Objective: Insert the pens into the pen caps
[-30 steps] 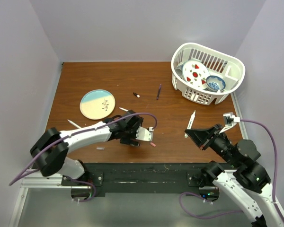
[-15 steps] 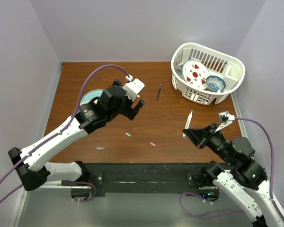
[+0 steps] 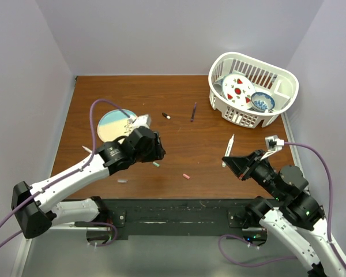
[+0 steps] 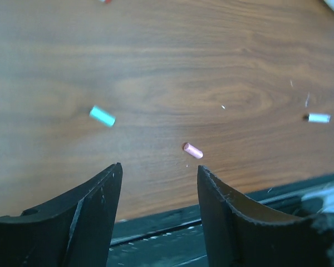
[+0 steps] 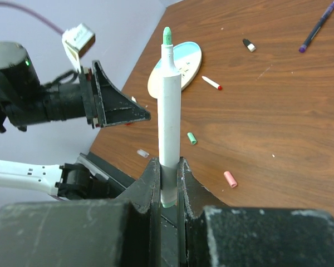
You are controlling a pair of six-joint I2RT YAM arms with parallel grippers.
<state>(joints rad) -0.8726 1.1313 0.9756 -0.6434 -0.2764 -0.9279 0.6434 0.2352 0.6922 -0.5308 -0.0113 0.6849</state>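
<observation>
The right jaws were shut tight on the lower barrel of a green-tipped pen (image 5: 168, 122). It stood upright between them, with its green tip pointing away from the wrist. From above, the pen stuck out ahead of the right arm (image 3: 277, 184), over the right side of the counter (image 3: 161, 92).

The left jaws stood partly open with nothing between them, above the wood near the counter's front edge. A green cap (image 4: 102, 116) and a pink cap (image 4: 192, 151) lay flat on the counter just beyond the fingertips, apart from each other and touched by neither jaw. A white cap (image 4: 319, 117) lay well off to one side, close to the front edge.

From above, the left arm (image 3: 112, 156) reached across the counter and covered part of a blue-and-cream plate (image 3: 111, 122). A short red-tipped pen (image 5: 211, 83) lay just beside that plate. Farther back, near the middle of the counter, a black cap (image 3: 166, 116) and a purple pen (image 3: 193, 111) lay near each other without touching.

A white basket (image 3: 277, 101) holding dishes (image 3: 238, 89) sat at the far right corner, well apart from the pens and caps.
</observation>
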